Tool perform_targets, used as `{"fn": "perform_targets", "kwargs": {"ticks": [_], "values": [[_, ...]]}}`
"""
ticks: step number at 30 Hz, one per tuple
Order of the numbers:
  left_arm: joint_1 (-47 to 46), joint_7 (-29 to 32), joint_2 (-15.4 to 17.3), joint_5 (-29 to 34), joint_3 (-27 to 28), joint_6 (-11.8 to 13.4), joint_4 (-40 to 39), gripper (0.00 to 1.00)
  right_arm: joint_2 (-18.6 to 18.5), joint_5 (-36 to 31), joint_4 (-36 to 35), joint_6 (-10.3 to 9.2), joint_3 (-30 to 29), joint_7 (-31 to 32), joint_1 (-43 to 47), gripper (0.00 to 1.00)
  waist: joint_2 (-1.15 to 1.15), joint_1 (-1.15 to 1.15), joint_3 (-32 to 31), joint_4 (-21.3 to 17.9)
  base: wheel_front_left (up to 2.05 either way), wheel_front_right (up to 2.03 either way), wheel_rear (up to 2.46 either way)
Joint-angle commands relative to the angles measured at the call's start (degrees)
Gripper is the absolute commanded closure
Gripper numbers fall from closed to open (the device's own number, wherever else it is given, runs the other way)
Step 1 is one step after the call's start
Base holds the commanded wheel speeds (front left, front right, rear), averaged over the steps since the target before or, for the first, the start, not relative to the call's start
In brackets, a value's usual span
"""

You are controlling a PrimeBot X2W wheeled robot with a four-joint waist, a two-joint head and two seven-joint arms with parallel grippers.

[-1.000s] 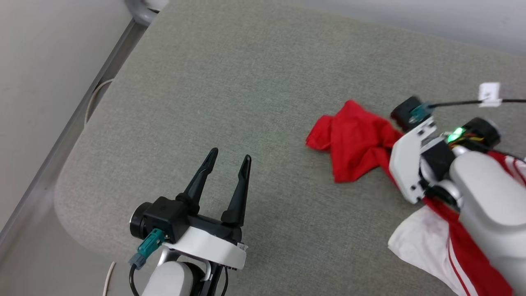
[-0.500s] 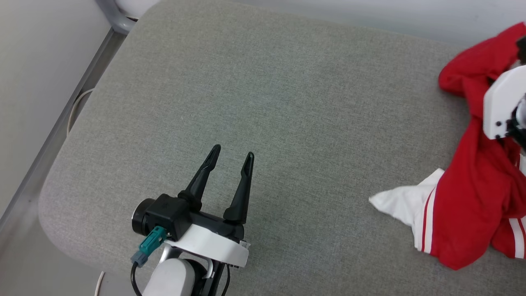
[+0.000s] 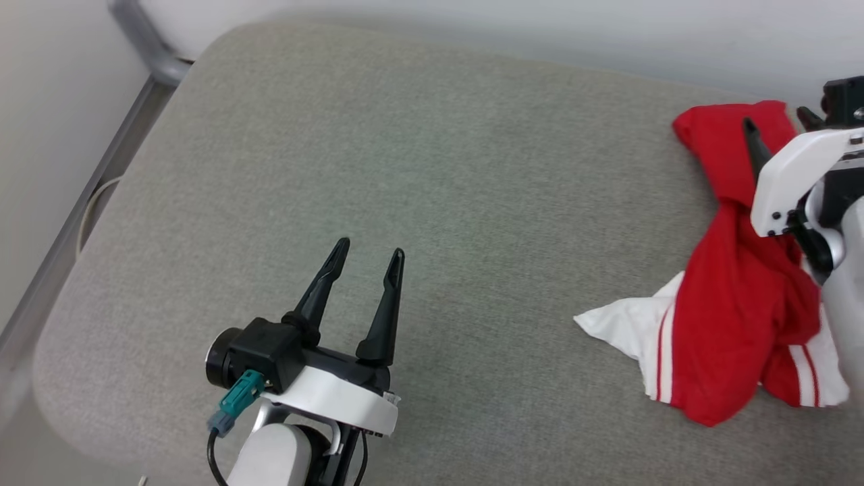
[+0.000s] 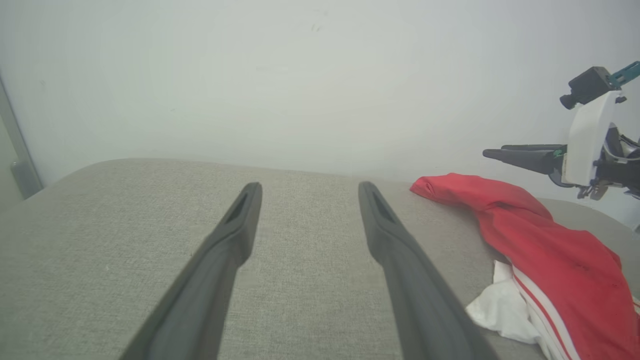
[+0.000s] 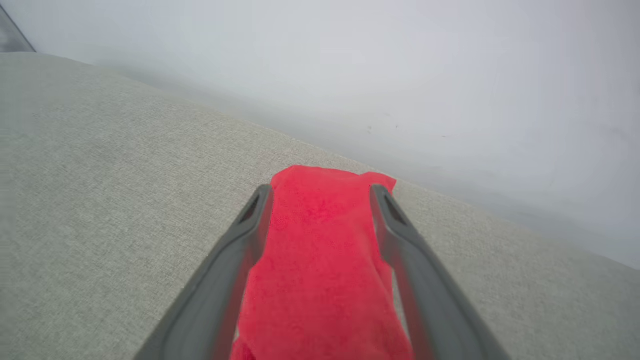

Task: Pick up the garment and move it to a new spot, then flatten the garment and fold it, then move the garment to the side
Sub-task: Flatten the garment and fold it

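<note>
Where the grey upholstered cushion (image 3: 472, 169) begins at the left, a metal frame rail (image 3: 152, 57) borders it.

Left gripper (image 3: 371, 248): near left, hovering over bare cushion, jaws wide and empty. It is judged to be waiting for the flattening.

Garment (image 3: 736, 317): far right of the cushion, red cloth bunched in a heap, with one white striped sleeve (image 3: 628, 324) spilling leftward. It is not yet flat or folded.

Right gripper (image 3: 776, 118): far right, above the heap's far end, fingers spread, clear of the cloth and gripping nothing.

Writing: none legible on the bunched cloth.
</note>
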Motion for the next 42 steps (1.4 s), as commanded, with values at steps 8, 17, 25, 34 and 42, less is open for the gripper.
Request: {"fn": "perform_targets", "kwargs": {"ticks": [8,17,25,34,42], "values": [[1.55,-0.15,-0.05,-0.49,1.75,-0.78,0.21,0.0,2.25,8.07,-10.37,-0.08,2.23,-9.85,8.23,0.0,0.0,0.0,-4.86,-8.51,0.0,0.0,0.0],[3.25,-0.15,-0.06,-3.07,3.15,-1.01,0.96,0.0,2.71,11.96,-30.16,-0.07,-0.96,-15.84,26.01,0.0,0.0,0.0,-6.37,-14.41,0.0,0.0,0.0],[5.27,-0.15,-0.05,-2.32,2.93,-1.38,4.36,0.0,8.68,9.86,-46.55,-0.06,-7.9,-16.35,42.18,0.0,0.0,0.0,-6.92,-17.21,0.0,0.0,0.0],[2.67,0.69,-0.05,-1.64,-0.02,-1.62,9.46,0.0,11.56,7.91,-55.04,-0.06,-10.08,-13.06,47.76,0.0,0.0,0.0,-5.21,-19.67,0.0,0.0,0.0],[-5.3,19.27,0.65,-0.83,-4.6,-1.44,12.79,0.0,12.36,6.5,-58.55,-0.06,-10.65,-11.27,49.35,0.0,0.0,0.0,-2.87,-22.17,0.0,0.0,0.0]]}}
